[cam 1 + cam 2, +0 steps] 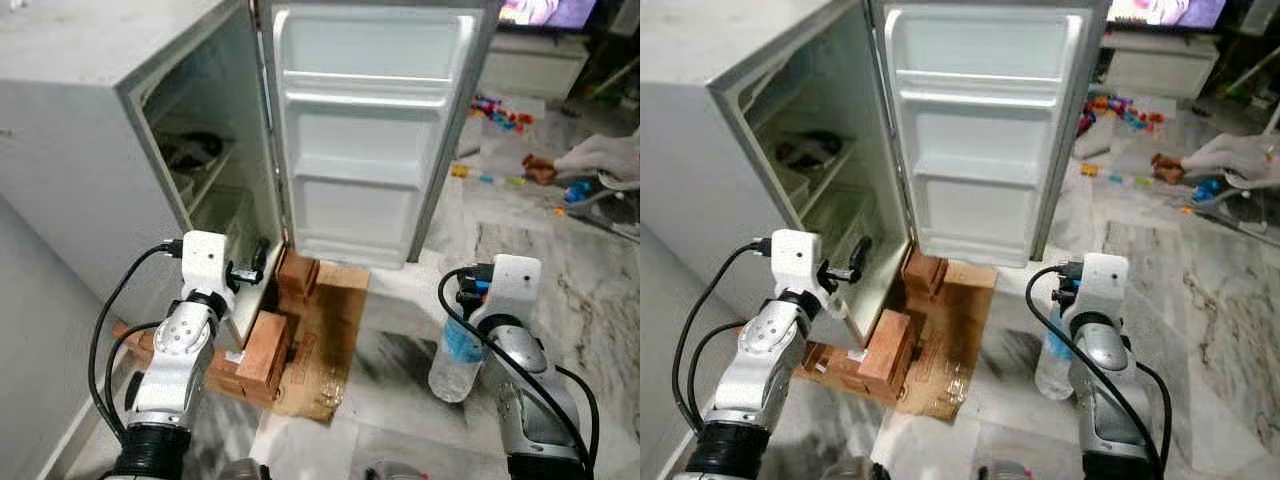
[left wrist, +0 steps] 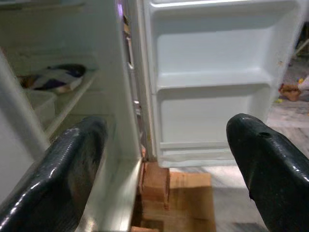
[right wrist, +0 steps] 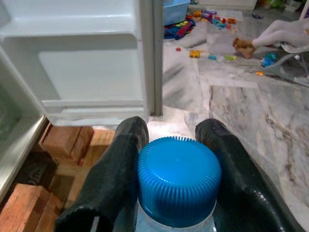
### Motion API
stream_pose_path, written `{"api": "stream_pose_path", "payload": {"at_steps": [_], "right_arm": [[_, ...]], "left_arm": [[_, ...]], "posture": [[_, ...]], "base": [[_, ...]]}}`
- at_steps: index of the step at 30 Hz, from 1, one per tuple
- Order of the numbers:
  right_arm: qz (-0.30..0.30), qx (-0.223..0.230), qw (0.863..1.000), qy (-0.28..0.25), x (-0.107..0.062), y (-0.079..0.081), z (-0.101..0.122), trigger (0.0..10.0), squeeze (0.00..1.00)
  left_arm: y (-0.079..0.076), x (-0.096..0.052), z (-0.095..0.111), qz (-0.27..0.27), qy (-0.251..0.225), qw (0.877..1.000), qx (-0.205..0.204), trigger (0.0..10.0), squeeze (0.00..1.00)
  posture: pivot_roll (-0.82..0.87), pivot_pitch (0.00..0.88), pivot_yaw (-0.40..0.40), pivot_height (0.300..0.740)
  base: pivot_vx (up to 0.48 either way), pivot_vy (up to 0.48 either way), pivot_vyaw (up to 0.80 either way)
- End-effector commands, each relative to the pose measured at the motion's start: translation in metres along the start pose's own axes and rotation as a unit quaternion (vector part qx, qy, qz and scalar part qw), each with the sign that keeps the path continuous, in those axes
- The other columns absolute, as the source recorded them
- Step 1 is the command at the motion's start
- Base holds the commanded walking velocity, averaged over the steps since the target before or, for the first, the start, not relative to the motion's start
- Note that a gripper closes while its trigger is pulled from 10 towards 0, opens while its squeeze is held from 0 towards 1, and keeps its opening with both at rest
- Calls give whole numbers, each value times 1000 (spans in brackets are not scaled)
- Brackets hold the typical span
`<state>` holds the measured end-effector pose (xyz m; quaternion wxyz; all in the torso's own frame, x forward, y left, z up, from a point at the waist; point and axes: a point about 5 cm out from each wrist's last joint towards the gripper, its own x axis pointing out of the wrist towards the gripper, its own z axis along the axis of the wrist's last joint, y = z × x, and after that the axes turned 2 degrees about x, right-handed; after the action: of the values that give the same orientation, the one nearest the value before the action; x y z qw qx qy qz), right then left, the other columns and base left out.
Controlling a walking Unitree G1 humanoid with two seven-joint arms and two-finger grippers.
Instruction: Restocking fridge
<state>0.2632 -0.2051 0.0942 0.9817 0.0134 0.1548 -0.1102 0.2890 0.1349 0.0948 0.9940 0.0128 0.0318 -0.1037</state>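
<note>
Before the open fridge [image 1: 120, 130] | right gripper [image 3: 176, 169] fingers pinch bottle [image 1: 455, 360] at blue cap, body mostly hidden | left gripper [image 2: 164, 164] fingers spread, empty | shelf bundle [image 2: 55, 78] unclear

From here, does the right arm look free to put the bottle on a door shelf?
Probably yes: the right gripper holds the bottle by its cap, and the fridge door stands wide open, with no obstacle between them.

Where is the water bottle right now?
The water bottle hangs in the right gripper on the robot's right, above the marble floor, below and right of the open fridge door.
</note>
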Motion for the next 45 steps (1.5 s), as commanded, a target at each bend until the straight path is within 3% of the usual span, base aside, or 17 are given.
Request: {"api": "stream_pose_path", "payload": {"at_steps": [1,14,21,26,45], "right_arm": [[-3,0,1000,-9,3,-3,5,10000,0],[38,14,999,-31,12,23,15,10000,0],[42,16,998,-43,12,26,17,10000,0],[52,-6,997,-50,12,28,16,10000,0],[71,-18,995,-60,14,32,18,10000,0]], "left_arm": [[-5,2,4,-5,-6,1000,-3,10000,0],[0,4,2,13,3,1000,1,10000,0],[5,2,3,14,0,1000,1,10000,0],[5,3,5,17,-4,1000,6,10000,0],[1,2,2,20,-2,1000,8,10000,0]], "posture": [[-83,0,34,740],[-82,0,44,740],[-55,0,47,740],[-48,0,38,740],[-44,0,23,740]], "base": [[0,-326,0],[0,-345,0],[0,0,0],[341,0,0],[467,0,0]]}}
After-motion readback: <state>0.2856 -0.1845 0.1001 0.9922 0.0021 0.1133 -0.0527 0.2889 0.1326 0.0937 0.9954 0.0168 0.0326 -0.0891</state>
